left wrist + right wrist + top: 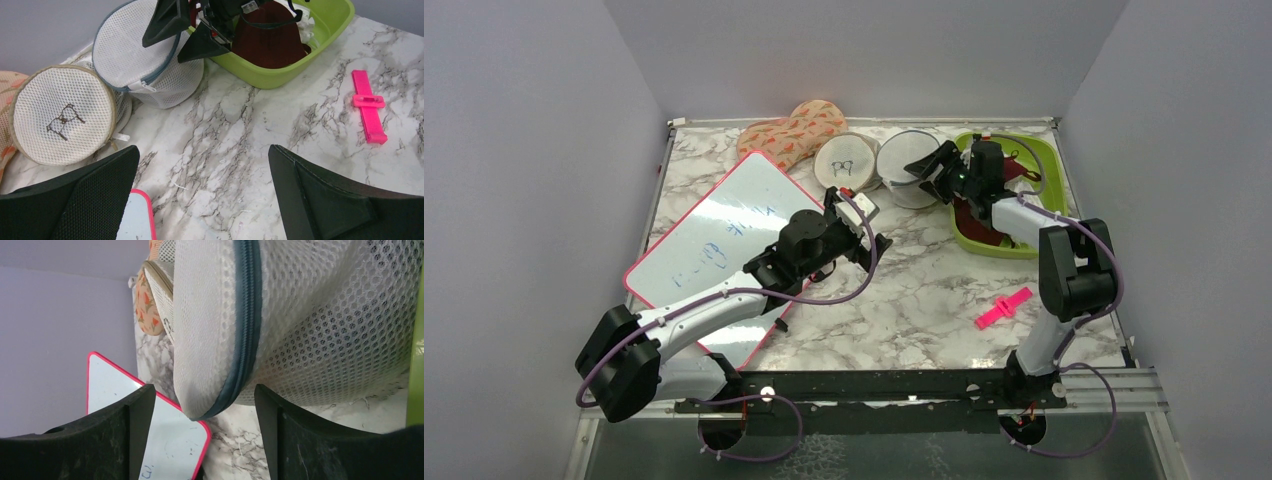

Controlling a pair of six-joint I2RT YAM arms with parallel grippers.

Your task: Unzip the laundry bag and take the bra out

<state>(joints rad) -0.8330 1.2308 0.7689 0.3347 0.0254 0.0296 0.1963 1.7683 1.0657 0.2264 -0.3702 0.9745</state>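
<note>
At far left you see a whiteboard (709, 240) with a red rim lying flat on the marble table (924, 300). The left arm stretches over its lower right part. Your left gripper (204, 155) hangs above bare table near the middle, released, its jaws wide apart and holding nothing.

Behind the whiteboard, against the back wall, lies a beige cloth (794, 128) with an orange pattern. Just right of it a beige pouch (62, 115) with a small dark drawing stands on edge, its face tilted toward you.

Next comes the laundry bag (135, 47), white mesh with a grey-blue zip, also on edge. It touches the beige pouch on its left and sits just beside the green tub (280, 77) on its right. Its white zip tab (136, 86) hangs at the lower front, and the stretch of zip in the right wrist view is closed. You cannot tell what lies inside the mesh.

Your right gripper (204, 390) stands at the bag's rim, one finger on each side of the zip. The jaws are apart and not clamped on it.

The green tub holds a dark red garment (270, 45) with white parts. The right arm reaches across this tub. Well in front, near the right edge, a pink clip (369, 102) lies flat.
</note>
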